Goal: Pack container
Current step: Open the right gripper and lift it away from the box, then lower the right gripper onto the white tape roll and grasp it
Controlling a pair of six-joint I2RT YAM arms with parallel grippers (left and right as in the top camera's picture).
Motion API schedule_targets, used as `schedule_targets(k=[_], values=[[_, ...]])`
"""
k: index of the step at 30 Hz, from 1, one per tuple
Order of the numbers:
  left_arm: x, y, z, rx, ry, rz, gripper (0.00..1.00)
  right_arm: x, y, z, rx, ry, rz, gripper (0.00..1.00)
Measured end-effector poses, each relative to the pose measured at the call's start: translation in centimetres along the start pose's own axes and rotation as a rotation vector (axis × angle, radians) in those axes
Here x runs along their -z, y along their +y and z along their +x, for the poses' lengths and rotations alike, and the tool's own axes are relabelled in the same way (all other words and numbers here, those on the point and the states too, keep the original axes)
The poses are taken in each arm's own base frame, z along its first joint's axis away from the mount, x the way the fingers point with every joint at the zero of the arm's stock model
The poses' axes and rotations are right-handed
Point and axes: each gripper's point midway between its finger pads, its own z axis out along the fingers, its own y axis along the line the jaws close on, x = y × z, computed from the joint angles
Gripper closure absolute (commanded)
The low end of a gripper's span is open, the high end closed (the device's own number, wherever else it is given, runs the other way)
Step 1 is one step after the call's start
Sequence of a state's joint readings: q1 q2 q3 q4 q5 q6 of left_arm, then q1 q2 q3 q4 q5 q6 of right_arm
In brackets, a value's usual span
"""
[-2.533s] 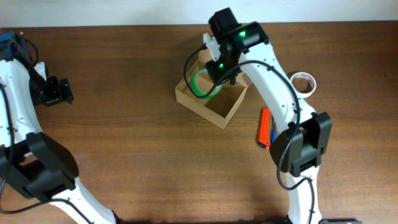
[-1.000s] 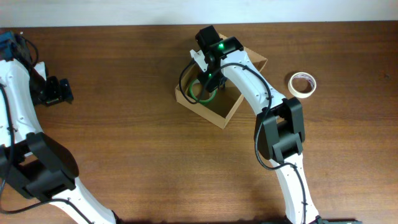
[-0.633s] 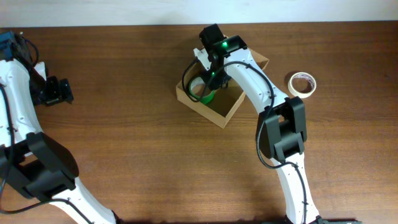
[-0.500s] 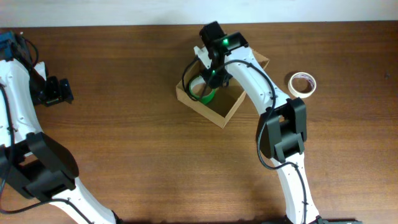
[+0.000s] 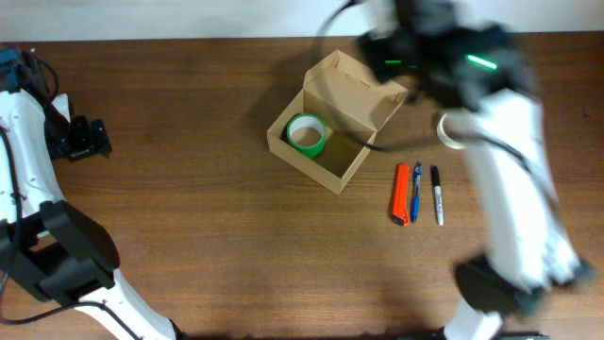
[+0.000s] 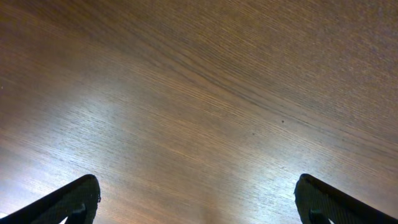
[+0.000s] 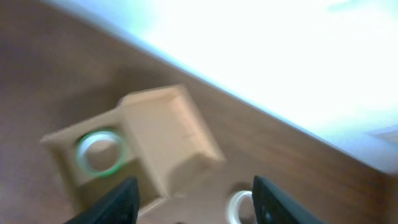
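The container [image 5: 342,162] is a tan cardboard box at the table's middle, its flap lid [image 5: 351,88] standing open. A green tape roll [image 5: 306,134] lies flat inside at its left end. The roll [image 7: 99,151] and the box [image 7: 163,130] also show, blurred, in the right wrist view. My right gripper [image 7: 194,186] is open and empty, high above the box's right side. In the overhead view the right arm [image 5: 444,61] is a motion blur. My left gripper [image 5: 87,138] is open far to the left, over bare wood [image 6: 196,186].
A white tape roll [image 5: 450,131] lies right of the box, partly under the blurred arm, and is also in the right wrist view [image 7: 239,208]. An orange knife [image 5: 402,194], a blue pen [image 5: 415,192] and a black marker [image 5: 437,195] lie side by side below it.
My right gripper has opened and let go of the green roll inside the box, then swung up and to the right. The left arm has not moved.
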State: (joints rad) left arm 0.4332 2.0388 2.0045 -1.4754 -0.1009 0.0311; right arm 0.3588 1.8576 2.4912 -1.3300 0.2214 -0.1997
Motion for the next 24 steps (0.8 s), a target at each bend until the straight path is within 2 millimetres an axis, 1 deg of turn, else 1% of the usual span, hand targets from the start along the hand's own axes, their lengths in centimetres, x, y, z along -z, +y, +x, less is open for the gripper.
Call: schedule_targets(k=[1,2,3,4,5,6,7,8,9,10,13,14,17,19,21,24], values=[[0.0,0.0,0.0,0.0,0.0,0.0,0.0,1.7,-1.9,0.3,-0.032,-0.02,0.039,0.36],[0.0,0.0,0.0,0.0,0.0,0.0,0.0,3.4,-4.3,1.2,-0.077,-0.024,0.087,0.34],[0.0,0.0,0.0,0.0,0.0,0.0,0.0,4.7,-6.8,2.8,-0.127,-0.008,0.142,0.34],[0.0,0.0,0.0,0.0,0.0,0.0,0.0,5.6,-9.3,4.9,-0.185,0.032,0.198,0.34],[0.0,0.0,0.0,0.0,0.0,0.0,0.0,6.0,-10.6,6.4,-0.224,0.067,0.23,0.34],[0.0,0.0,0.0,0.0,0.0,0.0,0.0,6.1,-12.6,9.1,-0.29,0.137,0.271,0.34],[0.0,0.0,0.0,0.0,0.0,0.0,0.0,5.7,-14.1,11.6,-0.359,0.204,0.292,0.34],[0.0,0.0,0.0,0.0,0.0,0.0,0.0,5.2,-14.9,13.2,-0.405,0.248,0.3,0.34],[0.0,0.0,0.0,0.0,0.0,0.0,0.0,4.2,-15.7,14.9,-0.458,0.294,0.299,0.34],[0.0,0.0,0.0,0.0,0.0,0.0,0.0,2.8,-16.4,16.7,-0.514,0.344,0.29,0.34],[0.0,0.0,0.0,0.0,0.0,0.0,0.0,-2.1,-17.8,21.9,-0.673,0.47,0.25,0.34],[0.0,0.0,0.0,0.0,0.0,0.0,0.0,-3.8,-18.1,23.6,-0.723,0.512,0.238,0.35],[0.0,0.0,0.0,0.0,0.0,0.0,0.0,-7.5,-18.3,27.9,-0.83,0.625,0.208,0.35],[0.0,0.0,0.0,0.0,0.0,0.0,0.0,-9.7,-18.2,29.6,-0.873,0.668,0.192,0.35],[0.0,0.0,0.0,0.0,0.0,0.0,0.0,-11.8,-17.8,30.5,-0.896,0.686,0.164,0.36],[0.0,0.0,0.0,0.0,0.0,0.0,0.0,-14.2,-17.1,31.2,-0.924,0.698,0.13,0.37]])
